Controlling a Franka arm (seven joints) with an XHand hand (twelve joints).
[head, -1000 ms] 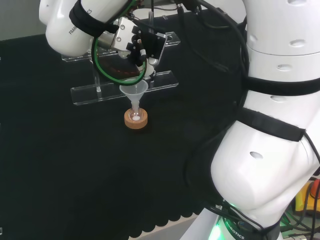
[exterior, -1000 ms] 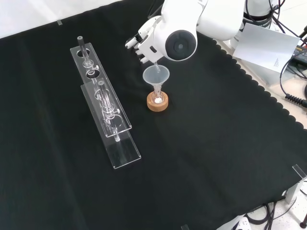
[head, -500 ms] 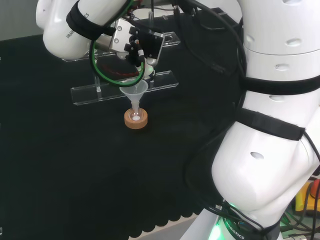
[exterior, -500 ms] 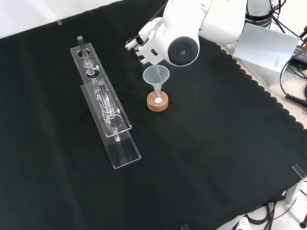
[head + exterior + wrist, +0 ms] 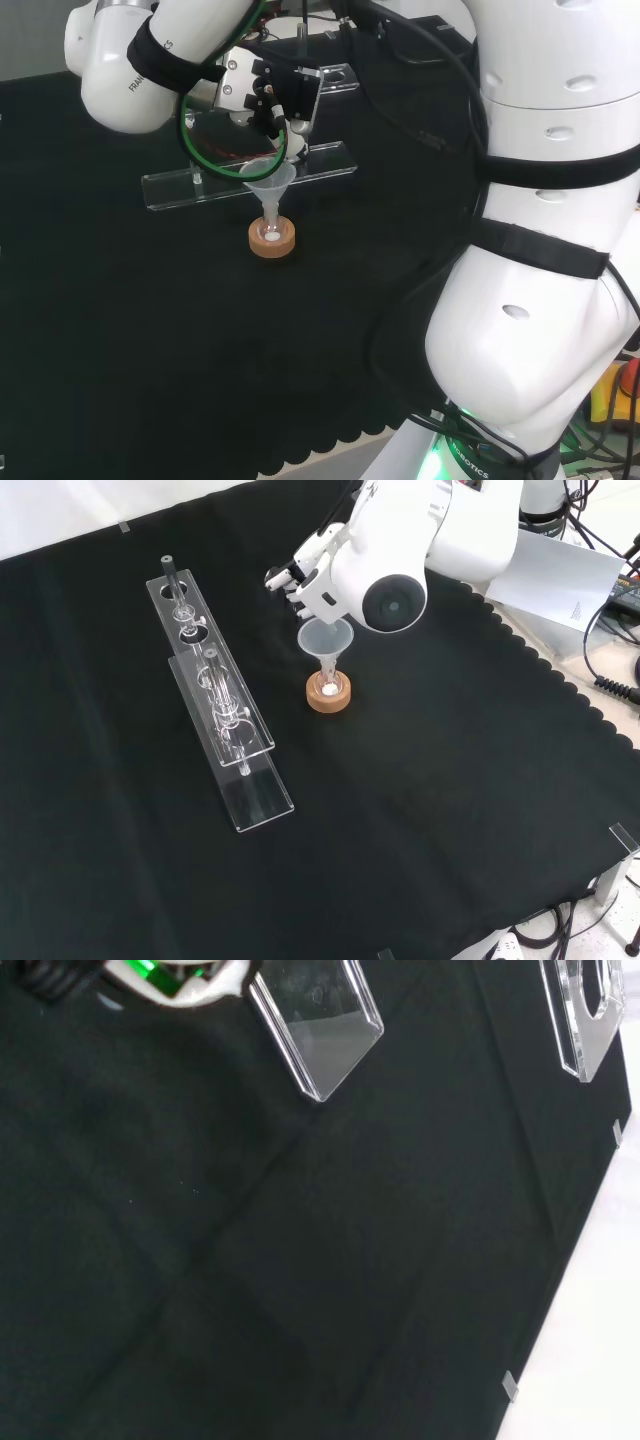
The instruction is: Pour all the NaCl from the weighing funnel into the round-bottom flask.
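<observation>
Cork ring [image 5: 328,695] under the hand [image 5: 300,578] carries the round-bottom flask [image 5: 328,688], white salt already inside; a funnel [image 5: 326,640] tops it; pouring looks nearly done; finger closure unclear.

White arm [image 5: 540,300], blk bands, green cable [image 5: 186,120], grey cap [image 5: 395,600]

Clear funnel [image 5: 326,640] upright in round-bottom flask [image 5: 327,688]; white powder inside.
</observation>
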